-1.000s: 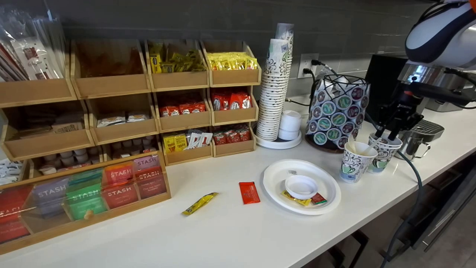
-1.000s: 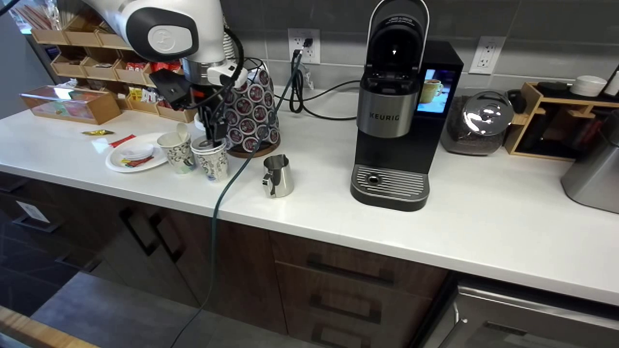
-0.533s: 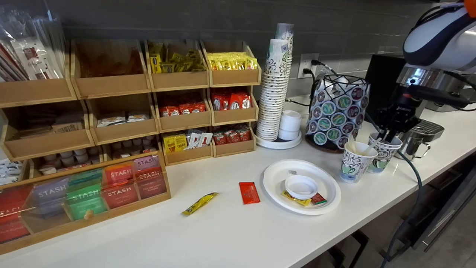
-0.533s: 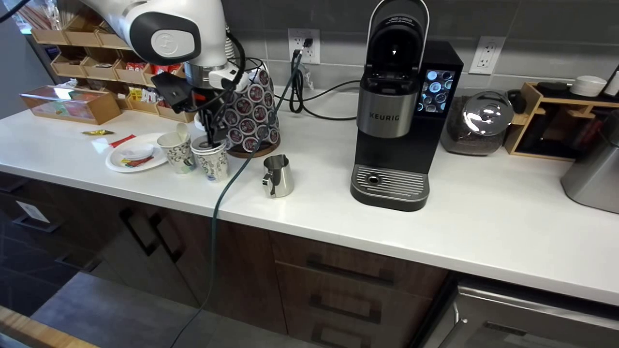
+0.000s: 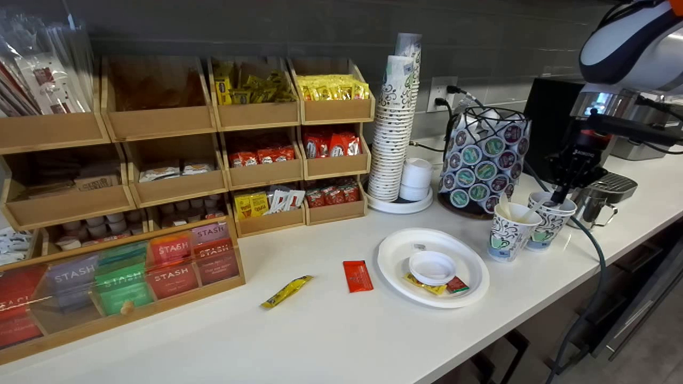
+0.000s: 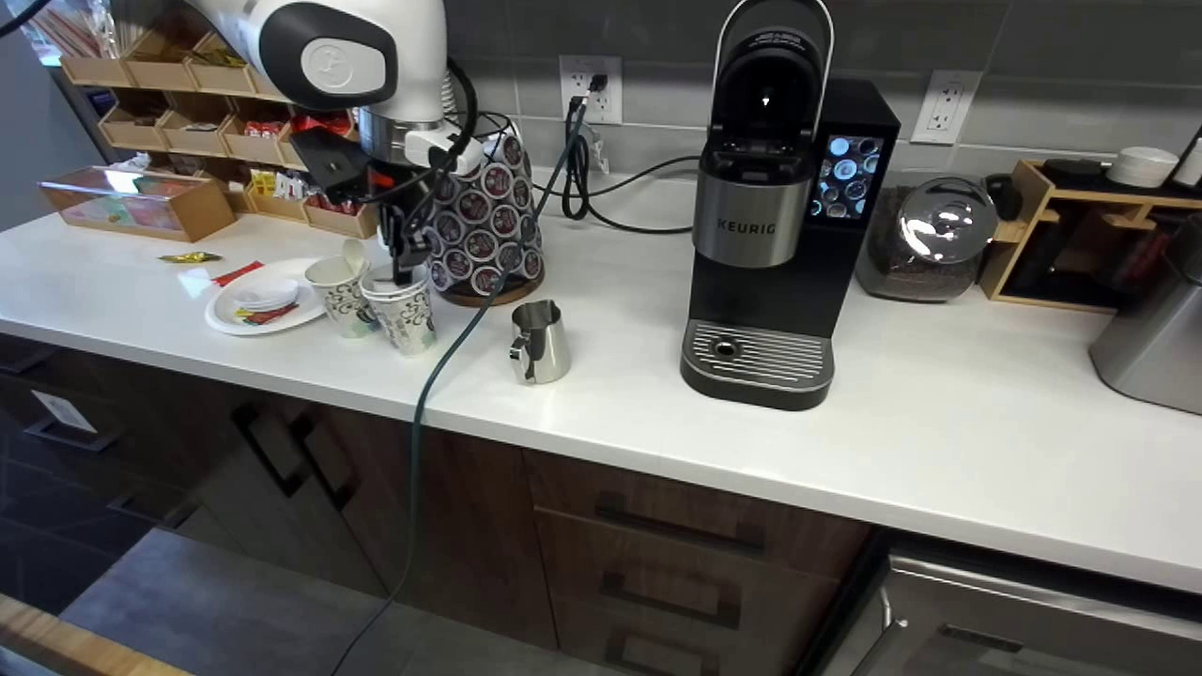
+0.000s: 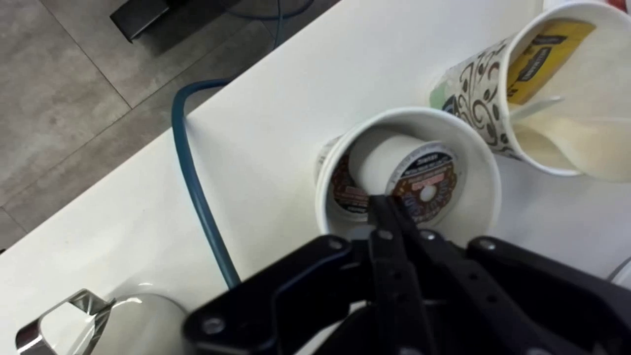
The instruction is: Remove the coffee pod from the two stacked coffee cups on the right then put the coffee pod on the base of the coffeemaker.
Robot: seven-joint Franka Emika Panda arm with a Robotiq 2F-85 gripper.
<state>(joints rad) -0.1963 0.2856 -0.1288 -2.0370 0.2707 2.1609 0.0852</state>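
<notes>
Brown-lidded and tipped, the upper coffee pod [image 7: 405,168] is cradled inside the two stacked coffee cups [image 7: 478,182], just beyond the pincer [image 7: 389,202], whose tips are pressed together with nothing visible between.

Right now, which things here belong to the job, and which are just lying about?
For the job: hand; upper coffee pod; stacked cups; coffeemaker base.

Just lying about: paper cup with a spoon in it; plate; red packet; loose yellow packet; metal jug.
</notes>
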